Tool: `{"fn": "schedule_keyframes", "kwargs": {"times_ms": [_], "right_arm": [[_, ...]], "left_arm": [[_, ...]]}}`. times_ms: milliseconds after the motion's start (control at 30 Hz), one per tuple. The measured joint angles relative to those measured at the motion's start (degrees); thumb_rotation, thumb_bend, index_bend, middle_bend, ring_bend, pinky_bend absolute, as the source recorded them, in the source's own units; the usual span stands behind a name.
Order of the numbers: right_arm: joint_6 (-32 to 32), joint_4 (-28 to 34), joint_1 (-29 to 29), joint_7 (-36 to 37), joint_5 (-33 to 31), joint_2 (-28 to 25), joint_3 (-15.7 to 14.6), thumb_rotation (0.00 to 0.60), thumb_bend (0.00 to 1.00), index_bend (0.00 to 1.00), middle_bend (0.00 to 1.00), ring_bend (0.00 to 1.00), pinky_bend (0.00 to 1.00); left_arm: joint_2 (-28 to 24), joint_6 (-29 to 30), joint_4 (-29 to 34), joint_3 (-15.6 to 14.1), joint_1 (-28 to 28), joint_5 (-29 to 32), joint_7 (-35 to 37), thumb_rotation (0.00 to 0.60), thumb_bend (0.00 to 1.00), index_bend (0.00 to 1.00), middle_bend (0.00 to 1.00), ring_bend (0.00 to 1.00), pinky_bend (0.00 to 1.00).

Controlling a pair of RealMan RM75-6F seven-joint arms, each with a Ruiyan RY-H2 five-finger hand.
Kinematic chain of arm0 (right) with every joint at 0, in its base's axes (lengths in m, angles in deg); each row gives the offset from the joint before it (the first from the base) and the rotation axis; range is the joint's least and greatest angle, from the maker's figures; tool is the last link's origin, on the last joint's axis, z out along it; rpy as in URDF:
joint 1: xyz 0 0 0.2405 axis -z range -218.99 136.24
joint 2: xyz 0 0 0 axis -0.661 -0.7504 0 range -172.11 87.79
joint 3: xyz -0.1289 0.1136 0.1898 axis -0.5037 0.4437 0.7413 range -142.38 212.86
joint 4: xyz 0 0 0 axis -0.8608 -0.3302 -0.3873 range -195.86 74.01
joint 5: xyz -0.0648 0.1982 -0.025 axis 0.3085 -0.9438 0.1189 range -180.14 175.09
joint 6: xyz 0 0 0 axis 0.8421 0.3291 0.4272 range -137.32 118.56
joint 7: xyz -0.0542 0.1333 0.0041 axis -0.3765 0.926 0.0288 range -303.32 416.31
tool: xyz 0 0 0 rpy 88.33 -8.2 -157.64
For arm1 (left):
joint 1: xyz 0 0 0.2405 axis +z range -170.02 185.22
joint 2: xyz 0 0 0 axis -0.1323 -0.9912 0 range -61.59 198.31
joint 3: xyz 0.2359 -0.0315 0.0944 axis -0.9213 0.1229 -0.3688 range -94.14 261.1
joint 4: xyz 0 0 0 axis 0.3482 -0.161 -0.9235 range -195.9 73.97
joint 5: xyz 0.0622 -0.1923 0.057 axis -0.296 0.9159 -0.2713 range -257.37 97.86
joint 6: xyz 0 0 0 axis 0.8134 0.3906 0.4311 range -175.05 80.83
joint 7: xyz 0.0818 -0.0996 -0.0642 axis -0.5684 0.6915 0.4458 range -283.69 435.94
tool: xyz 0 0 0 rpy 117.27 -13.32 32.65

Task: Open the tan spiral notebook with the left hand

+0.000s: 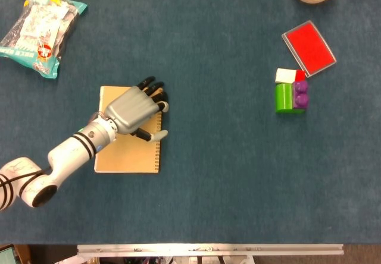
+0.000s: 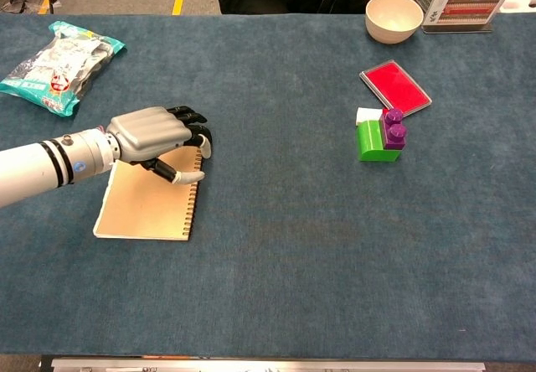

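Your left hand [image 1: 132, 109] lay on the closed tan spiral notebook [image 1: 128, 151] near the counter's left edge, grasping nothing. The cover looked thin and bendy; its unbound left edge seemed the place to lift.

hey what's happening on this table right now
The robot's left robot hand rests over the spiral edge of a tan spiral notebook lying flat and closed on the blue table; it is turning the notebook. The fingers do not grip the cover. The right hand is not in view. Off to the side sit a snack bag, a red pad, stacked toy blocks and a bowl.
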Motion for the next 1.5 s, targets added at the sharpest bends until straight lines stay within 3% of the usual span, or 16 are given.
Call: {"fn": "schedule_keyframes", "kwargs": {"times_ms": [233, 400, 500, 567, 633, 833, 1000, 1200, 1500], "right_arm": [[0.4, 0.33, 0.0, -0.08, 0.55, -0.15, -0.04, 0.6, 0.53, 0.38, 0.37, 0.28, 0.37], [0.71, 0.62, 0.17, -0.04, 0.82, -0.31, -0.16, 0.6, 0.53, 0.38, 0.37, 0.28, 0.37], [0.91, 0.69, 0.26, 0.13, 0.87, -0.39, -0.15, 0.6, 0.53, 0.38, 0.37, 0.28, 0.37], [0.89, 0.69, 0.29, 0.25, 0.88, -0.42, -0.17, 0.6, 0.53, 0.38, 0.37, 0.28, 0.37], [0.71, 0.65, 0.22, 0.3, 0.94, -0.4, -0.24, 0.6, 0.53, 0.38, 0.37, 0.28, 0.37], [0.54, 0.86, -0.11, 0.14, 1.46, -0.11, -0.33, 0.6, 0.53, 0.38, 0.37, 0.28, 0.37], [0.49, 1.2, -0.28, -0.24, 1.79, 0.09, -0.46, 0.6, 0.53, 0.38, 0.37, 0.28, 0.37], [0.97, 1.79, -0.07, -0.71, 1.86, -0.13, -0.52, 0.6, 0.53, 0.38, 0.37, 0.28, 0.37], [1.4, 2.79, 0.3, -1.83, 1.9, -0.57, -0.73, 0.6, 0.53, 0.38, 0.37, 0.28, 0.37]], "left_arm": [[-1.62, 0.91, -0.56, -0.43, 1.2, 1.54, -0.53, 0.032, 0.29, 0.28, 0.18, 0.0, 0.0], [-3.29, 2.82, 1.51, -0.69, 2.11, 1.06, 0.9, 0.102, 0.29, 0.27, 0.18, 0.0, 0.0], [-4.72, 4.83, 3.4, -0.93, 2.87, -0.09, 3.47, 0.263, 0.29, 0.25, 0.18, 0.0, 0.0], [-5.8, 6.96, 4.35, -1.25, 3.54, -1.56, 5.59, 0.465, 0.29, 0.24, 0.18, 0.01, 0.0], [-6.99, 10.08, 4.91, -1.8, 4.43, -3.95, 8.4, 0.596, 0.29, 0.24, 0.18, 0.03, 0.0], [-9.93, 19.42, 2.64, -5.07, 6.86, -13.27, 17.45, 0.6, 0.29, 0.24, 0.17, 0.04, 0.0], [-10.36, 26.53, -3.88, -8.14, 9.11, -19.56, 22.76, 0.6, 0.29, 0.23, 0.16, 0.04, 0.0], [-8.08, 33.0, -12.12, -9.78, 12.28, -21.89, 25.8, 0.6, 0.29, 0.23, 0.16, 0.04, 0.0], [-1.77, 36.32, -26.4, -11.39, 15.18, -23.54, 30.11, 0.6, 0.29, 0.23, 0.16, 0.04, 0.0]]}}
